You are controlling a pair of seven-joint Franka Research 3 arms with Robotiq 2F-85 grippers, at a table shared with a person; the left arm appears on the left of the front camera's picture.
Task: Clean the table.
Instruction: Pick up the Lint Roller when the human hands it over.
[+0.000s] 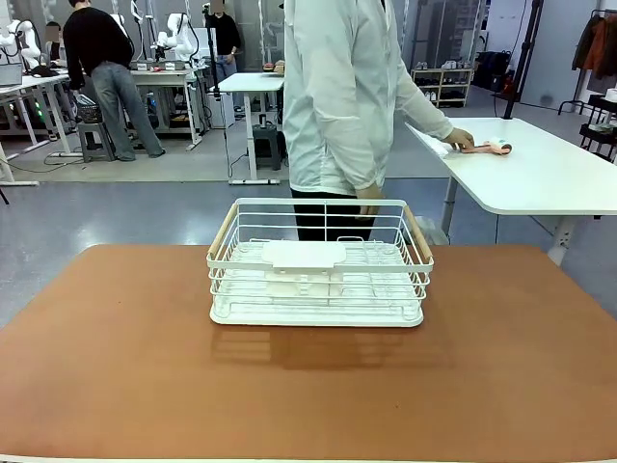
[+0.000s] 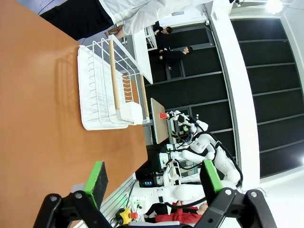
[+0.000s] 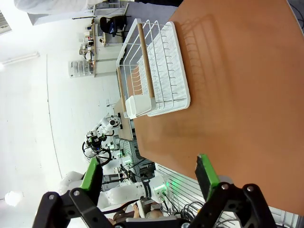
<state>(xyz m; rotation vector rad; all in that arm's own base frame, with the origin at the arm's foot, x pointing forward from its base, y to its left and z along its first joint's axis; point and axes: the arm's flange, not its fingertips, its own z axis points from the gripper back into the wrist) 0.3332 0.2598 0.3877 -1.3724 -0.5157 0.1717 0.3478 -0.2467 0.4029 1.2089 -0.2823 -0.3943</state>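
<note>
**Wire basket on the brown table, both grippers spread wide**

Take the white wire basket with pale wooden handles as your landmark. It stands upright on the large rectangular table with the matte reddish-brown top and thin pale edge, near the table's far edge and about midway across. The brown surface spreads out from the basket on the near side, the left and the right. A flat white rectangular piece sits at the basket's near rim, and the basket casts a soft shadow on the wood in front of it.

Just behind the basket you have a person in a long white coat. One hand hangs just above the basket's far rim. The other hand reaches out to the right of the basket and rests on a pink cloth-like thing lying on a white-topped table with white legs. Beyond the basket the room has a grey floor, more white tables, shelving and three other people farther off.

Your left gripper hangs above the table's edge, well apart from the basket, its green pads wide apart and holding nothing. Your right gripper is likewise spread wide and empty, also well clear of the basket.
</note>
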